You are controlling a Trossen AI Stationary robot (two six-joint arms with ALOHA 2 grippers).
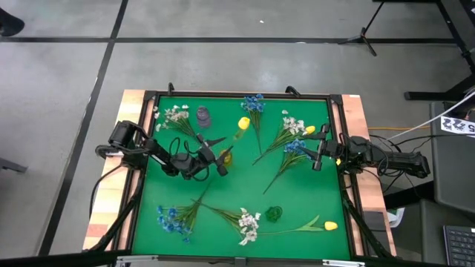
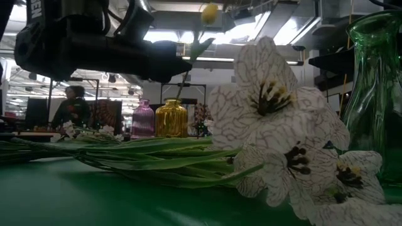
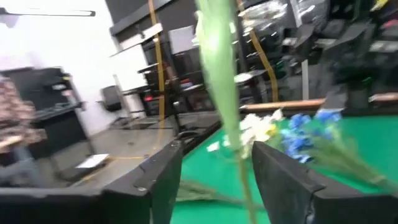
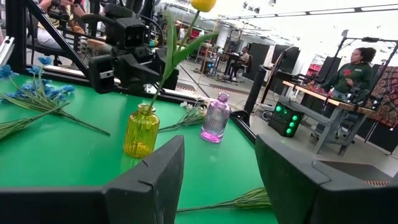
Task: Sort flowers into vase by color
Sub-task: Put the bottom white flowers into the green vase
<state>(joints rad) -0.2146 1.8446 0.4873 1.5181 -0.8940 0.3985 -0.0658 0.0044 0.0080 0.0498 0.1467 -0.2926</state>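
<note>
Only a little writing can be read. Yellow tulip (image 4: pixel 203 5) on a thin green stem stands in the yellow vase (image 4: pixel 140 130), beside the purple vase (image 4: pixel 216 118). Left gripper (image 3: pixel 214 171) fingers stand apart around the stem; right gripper (image 4: pixel 217 174) gapes wide, empty. Only the low view shows white blossoms (image 2: pixel 276 119) close up

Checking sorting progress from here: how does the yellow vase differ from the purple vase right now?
The yellow vase holds a yellow tulip standing upright by its stem; the purple vase holds no flower. The yellow vase sits right by the left gripper, its fingers apart; the purple vase stands apart near the white flowers. Both are small ribbed glass, upright on the green mat.
</note>
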